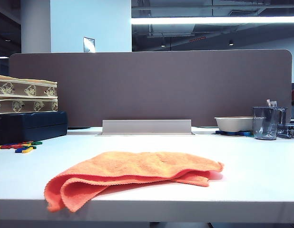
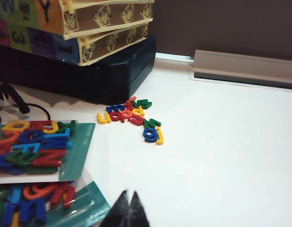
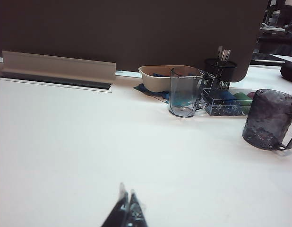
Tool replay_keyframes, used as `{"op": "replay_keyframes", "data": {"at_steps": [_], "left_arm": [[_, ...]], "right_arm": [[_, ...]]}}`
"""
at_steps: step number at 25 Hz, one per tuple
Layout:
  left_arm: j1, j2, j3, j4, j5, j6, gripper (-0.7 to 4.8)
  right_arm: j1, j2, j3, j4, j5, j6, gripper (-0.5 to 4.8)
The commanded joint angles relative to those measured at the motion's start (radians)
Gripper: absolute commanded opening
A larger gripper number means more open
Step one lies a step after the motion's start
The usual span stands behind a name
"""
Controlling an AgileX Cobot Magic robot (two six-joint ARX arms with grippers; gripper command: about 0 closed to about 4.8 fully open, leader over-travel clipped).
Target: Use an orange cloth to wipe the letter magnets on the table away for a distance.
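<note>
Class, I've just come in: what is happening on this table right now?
Nothing is being handled now. The orange cloth lies crumpled near the front edge of the table. The letter magnets sit in a small cluster beside a dark case, far left. The left gripper and right gripper are both shut, empty, above bare tabletop.

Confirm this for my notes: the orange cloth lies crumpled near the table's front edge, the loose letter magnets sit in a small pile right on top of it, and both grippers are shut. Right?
Not quite. The letter magnets are not on the orange cloth; the exterior view shows them on the bare table, far left beside the dark case, apart from the cloth. The cloth's place is right, and the left gripper and right gripper are shut.
</note>
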Motion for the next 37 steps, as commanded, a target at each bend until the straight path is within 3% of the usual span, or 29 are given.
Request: {"op": "replay_keyframes", "data": {"at_steps": [1,7,13,17,37], "left_arm": [[0.0,0.0,0.003,0.006,-0.069,0.033,-0.06],[0.0,0.0,0.004,0.008,-0.133,0.087,-0.06],[0.0,0.0,0.003,0.007,0.06,0.083,-0.06],[0.0,0.0,0.003,0.005,0.105,0.083,-0.05],[0.0,0.0,0.003,-0.026,0.105,0.053,-0.05]], "right_arm": [[0.0,-0.004,-0.008,0.01,0.001,0.001,-0.05],[0.0,-0.004,-0.008,0.01,0.001,0.001,-0.05],[0.0,-0.004,-0.008,0.01,0.001,0.001,-0.05],[0.0,-0.004,-0.008,0.01,0.001,0.001,-0.05],[0.0,-0.004,-0.008,0.01,0.001,0.001,-0.05]]}}
